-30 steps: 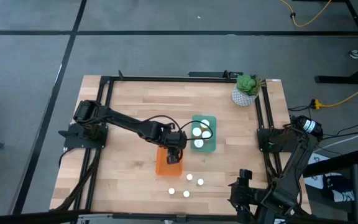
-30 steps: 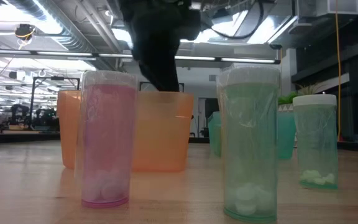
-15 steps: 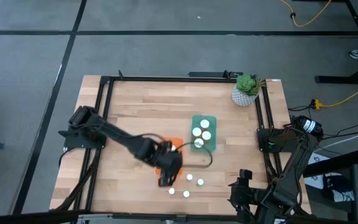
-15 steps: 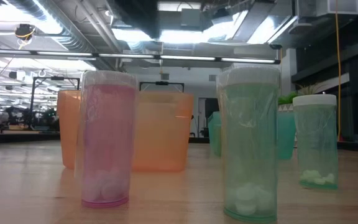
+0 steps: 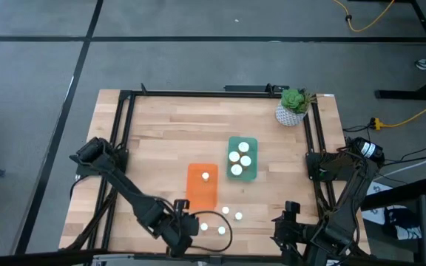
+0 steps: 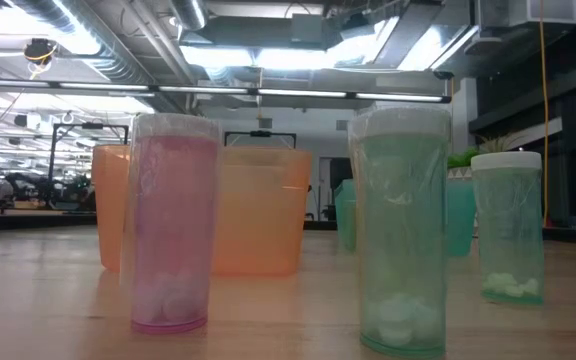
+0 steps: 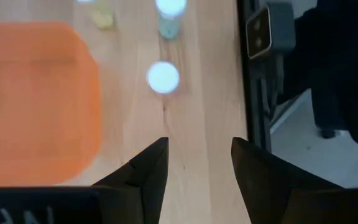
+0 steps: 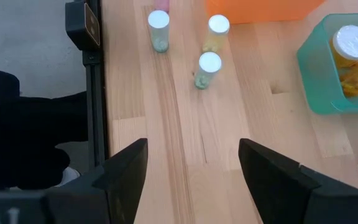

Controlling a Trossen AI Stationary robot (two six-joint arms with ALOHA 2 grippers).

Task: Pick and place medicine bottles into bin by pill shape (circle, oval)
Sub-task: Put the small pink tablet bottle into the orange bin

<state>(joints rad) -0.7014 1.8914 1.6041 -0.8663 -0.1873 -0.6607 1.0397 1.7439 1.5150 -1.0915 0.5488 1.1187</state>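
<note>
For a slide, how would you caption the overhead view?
Left pincer open near loose bottles; one sits in the orange bin.

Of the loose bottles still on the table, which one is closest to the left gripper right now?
The bottle at the left end of the loose group, just below the orange bin. The left gripper sits open right beside it; the other three loose bottles stand farther right.

You have two bins side by side near the middle of the table (image 5: 154, 125). The left bin (image 5: 202, 193) holds one bottle (image 5: 205, 176); the right bin (image 5: 251, 140) holds four bottles (image 5: 239, 157). Four more bottles (image 5: 224, 220) stand on the table between the bins and the front edge. The plant pot (image 5: 292, 108) sits at the far right corner. The left gripper (image 5: 186, 238) is at the front edge, left of the loose bottles; the right gripper (image 5: 288, 219) is at the front right.
</note>
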